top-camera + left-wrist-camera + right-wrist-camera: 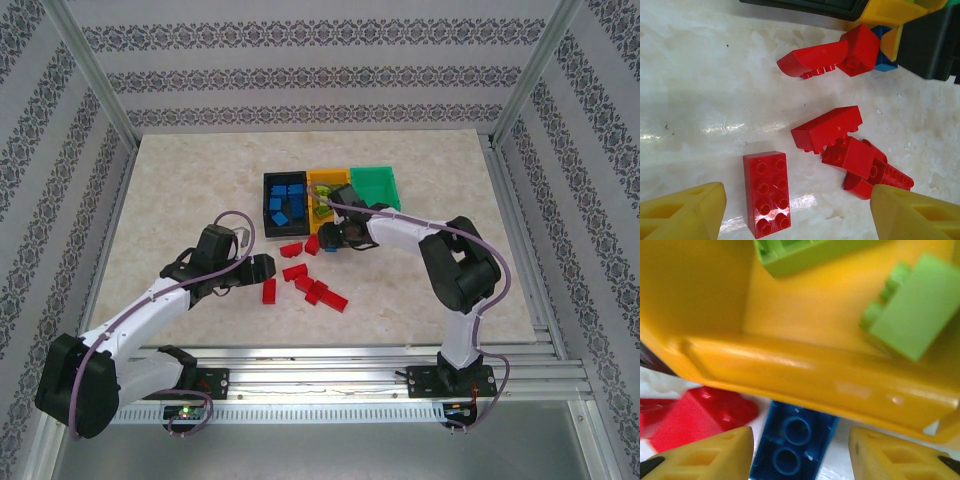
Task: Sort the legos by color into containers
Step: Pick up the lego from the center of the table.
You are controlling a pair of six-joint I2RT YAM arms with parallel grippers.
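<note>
Several red legos point(312, 288) lie scattered on the table in front of three containers: a black bin point(268, 205) holding blue legos, a yellow bin point(327, 179) holding lime green legos point(912, 315), and a green bin point(376, 185). My left gripper point(797, 215) is open and hovers over a flat red 2x4 brick point(766, 192), which lies between its yellow fingers point(682, 212) without touching them. My right gripper point(800, 455) is closing and straddles a blue brick point(792, 447) lying against the yellow bin's front wall point(805, 375).
A red brick point(695, 415) sits just left of the blue one. A cluster of red bricks point(855, 157) lies to the right of the left gripper. Patterned walls and metal posts enclose the table point(180, 190).
</note>
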